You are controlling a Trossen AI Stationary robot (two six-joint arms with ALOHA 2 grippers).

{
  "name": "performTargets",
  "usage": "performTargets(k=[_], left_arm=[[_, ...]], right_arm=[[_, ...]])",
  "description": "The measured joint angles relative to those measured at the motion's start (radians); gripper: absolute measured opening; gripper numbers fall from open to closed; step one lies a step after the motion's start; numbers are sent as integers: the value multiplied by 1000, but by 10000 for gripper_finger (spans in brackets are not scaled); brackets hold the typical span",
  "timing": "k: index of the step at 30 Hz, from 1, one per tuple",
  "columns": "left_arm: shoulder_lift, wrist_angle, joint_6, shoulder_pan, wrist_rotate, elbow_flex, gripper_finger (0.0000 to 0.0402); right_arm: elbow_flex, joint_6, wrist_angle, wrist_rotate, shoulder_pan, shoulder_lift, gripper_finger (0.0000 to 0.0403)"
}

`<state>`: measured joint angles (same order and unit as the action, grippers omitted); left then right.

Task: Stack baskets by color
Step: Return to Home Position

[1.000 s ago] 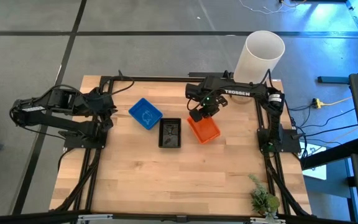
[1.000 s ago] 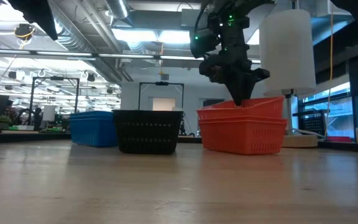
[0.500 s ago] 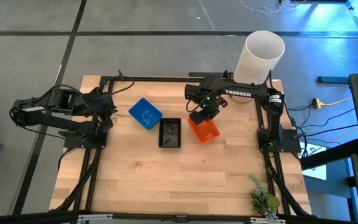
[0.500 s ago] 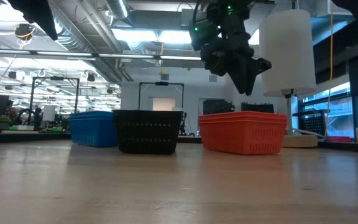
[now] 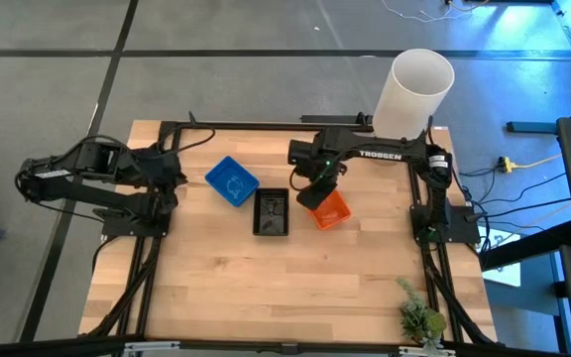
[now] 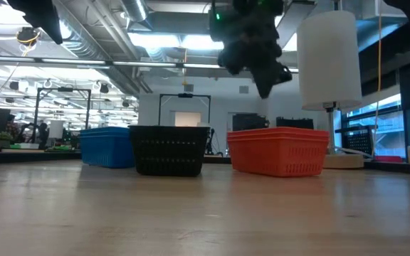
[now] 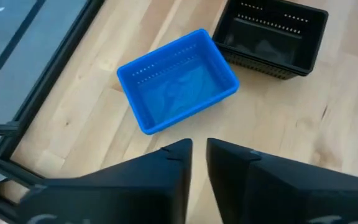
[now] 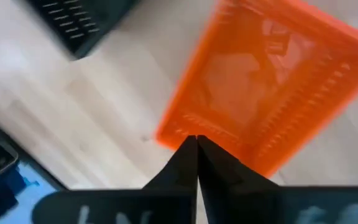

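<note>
Three groups of baskets stand in a row on the wooden table. The blue one (image 5: 232, 181) (image 7: 178, 79) is at the left. The black one (image 5: 271, 212) (image 7: 271, 36) is in the middle. The orange ones (image 5: 329, 209) (image 6: 278, 151) are nested into one stack at the right, bottom flat on the wood. My right gripper (image 8: 196, 142) (image 6: 265, 87) hangs shut and empty above the orange stack's left rim. My left gripper (image 7: 199, 148) (image 5: 171, 178) waits at the table's left edge, short of the blue basket, with a narrow gap between its fingers.
A tall white cylinder (image 5: 416, 91) stands at the far right corner and a small green plant (image 5: 419, 319) at the near right corner. Black frame rails (image 5: 246, 126) run along the table's edges. The near half of the wood (image 5: 285, 288) is bare.
My right gripper has let go of the top orange basket, risen clear of the stack, drifted toward the table's left, rolled and shut. The basket, tilted a second ago, has dropped level into the one beneath.
</note>
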<state>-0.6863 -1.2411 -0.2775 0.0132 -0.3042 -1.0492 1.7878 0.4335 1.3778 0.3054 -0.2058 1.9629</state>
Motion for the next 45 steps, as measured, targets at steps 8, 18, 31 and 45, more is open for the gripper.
performTargets(k=[8, 18, 31, 45], left_arm=[[63, 0, 7, -1, 37, -92, 3], [279, 12, 7, -1, 34, -171, 0], [540, 202, 171, 0, 33, -76, 0], [681, 259, 220, 0, -2, -22, 0]], right_arm=[[336, -204, 102, -39, 100, 0, 5], [412, -201, 126, -300, 146, -247, 2], [-187, -152, -382, -447, 255, -858, 1], [-732, -97, -704, -500, 264, -1383, 0]])
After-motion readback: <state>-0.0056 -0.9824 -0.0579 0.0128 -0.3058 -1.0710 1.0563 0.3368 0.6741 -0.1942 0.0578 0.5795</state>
